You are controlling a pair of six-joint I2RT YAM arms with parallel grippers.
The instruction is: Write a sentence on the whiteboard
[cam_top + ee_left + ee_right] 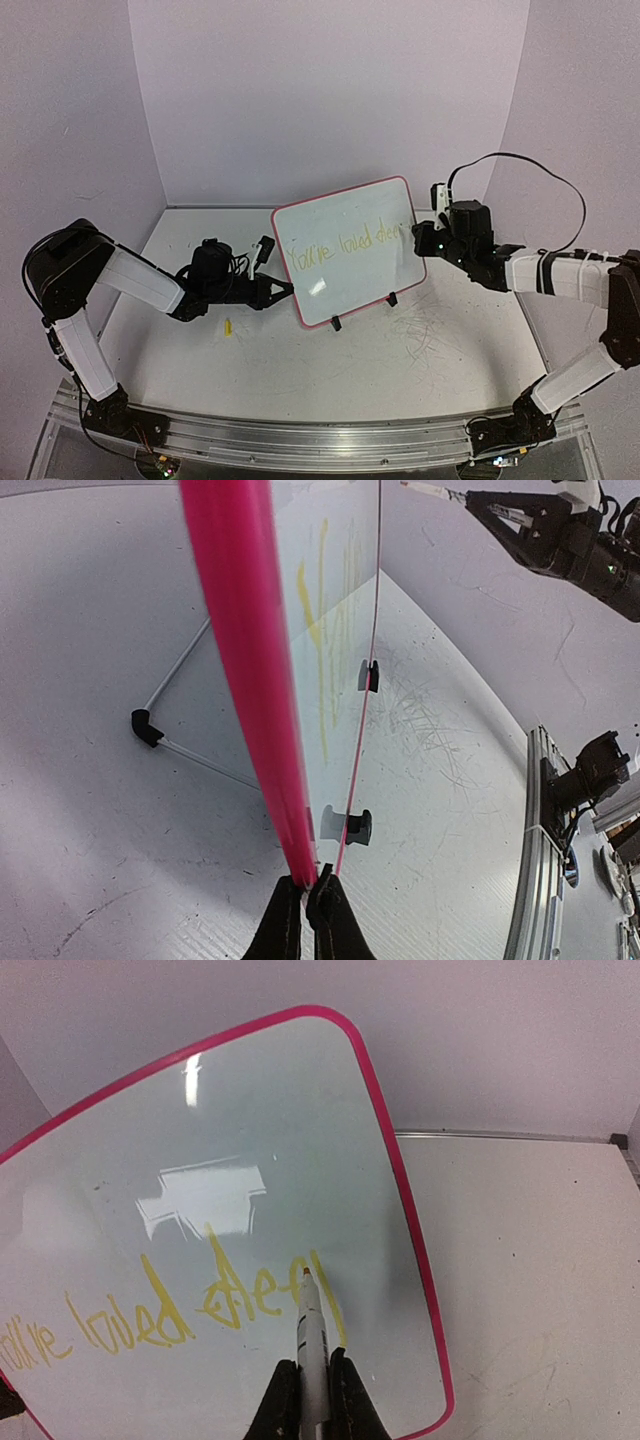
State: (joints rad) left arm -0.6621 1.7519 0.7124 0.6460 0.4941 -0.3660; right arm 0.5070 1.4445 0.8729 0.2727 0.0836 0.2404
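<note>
At the right side of the whiteboard (260,1110), the right pincer (312,1372) is clamped on a slim white marker (310,1325). Its two dark fingers press the round barrel from either side, and the marker's tip is just off the glossy face at the last yellow stroke. The sentence (150,1322) runs in one line of thin, pale-yellow handwriting across the middle of the board and reads roughly "You're loved deep", the ending unfinished. The left pincer (310,888) is closed on the board's lower left edge, pinching the thin pink-red rim between its black fingertips. The board is a rounded-corner rectangle, smooth enough to mirror the lamps. It stands near the middle of the table (380,385), between the two arms, leaning back on a silver-grey wire stand (148,728) with two small black hooks under its lower edge. The matte white tabletop carries faint grey scratch marks (425,335) to the board's right, and a small yellow piece (228,326) lies near the left arm.
</note>
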